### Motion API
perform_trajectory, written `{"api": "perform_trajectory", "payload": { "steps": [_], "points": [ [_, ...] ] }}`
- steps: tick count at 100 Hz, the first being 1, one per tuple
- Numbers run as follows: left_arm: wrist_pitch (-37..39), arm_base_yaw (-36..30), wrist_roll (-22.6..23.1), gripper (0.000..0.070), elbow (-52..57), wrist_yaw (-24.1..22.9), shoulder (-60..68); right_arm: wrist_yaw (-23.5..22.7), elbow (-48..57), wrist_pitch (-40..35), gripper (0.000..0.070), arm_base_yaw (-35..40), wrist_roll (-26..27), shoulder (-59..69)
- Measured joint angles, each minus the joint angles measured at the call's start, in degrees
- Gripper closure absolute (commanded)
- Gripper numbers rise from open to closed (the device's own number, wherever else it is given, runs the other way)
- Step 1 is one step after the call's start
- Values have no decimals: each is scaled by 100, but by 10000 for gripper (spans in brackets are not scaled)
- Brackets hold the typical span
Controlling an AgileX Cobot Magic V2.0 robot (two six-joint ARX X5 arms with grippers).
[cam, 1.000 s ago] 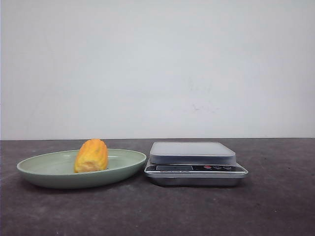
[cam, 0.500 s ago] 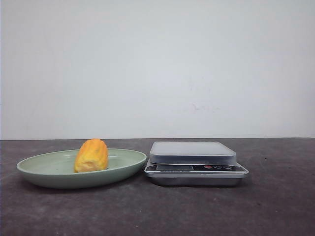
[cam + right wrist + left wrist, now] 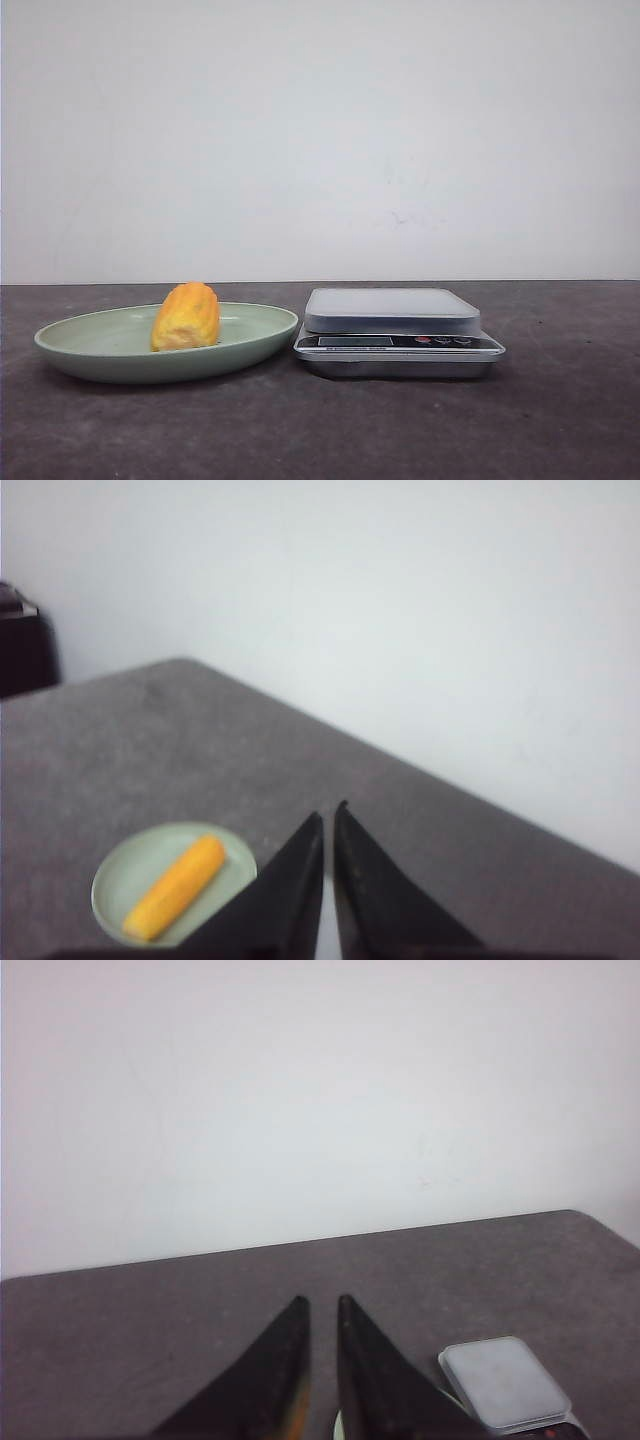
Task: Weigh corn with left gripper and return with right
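The corn (image 3: 186,316) is laid on the green plate (image 3: 100,355), on the part of the plate toward the scale (image 3: 398,332). In the front view its paler cut end is turned toward the front edge of the desk (image 3: 560,420). In the right wrist view the corn (image 3: 175,887) is seen lengthwise, stretched across the plate (image 3: 120,875).

The plate is set on the left part of the desk. The scale is placed just beside the plate's right rim, near the middle of the desk; whether the two touch cannot be told. The grey platform of the scale is bare. A display strip and small buttons are carried on the face turned toward the front edge; no reading can be made out.

Neither arm is seen in the front view.

The left tool (image 3: 320,1305) is held above the desk, its dark fingers (image 3: 280,1360) drawn close with only a narrow gap at the tips. Nothing is held between them. The scale (image 3: 503,1381) is seen beside it in the left wrist view.

The right tool (image 3: 329,820) is likewise held above the desk, its fingers (image 3: 375,890) nearly together, a thin slit left between the tips, and nothing gripped. The plate and corn are seen beyond it, well apart from the tips.
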Motion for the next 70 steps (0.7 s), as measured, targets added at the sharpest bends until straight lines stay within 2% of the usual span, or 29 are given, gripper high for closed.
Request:
{"api": "perform_trajectory", "payload": {
  "steps": [14,70],
  "points": [
    [2,0,-133,700,-4,0,0,0,-463,7,689,0,-2,-299],
    [2,0,-195,700,-4,0,0,-13,-463,308,688,4,-2,-450]
  ]
}}
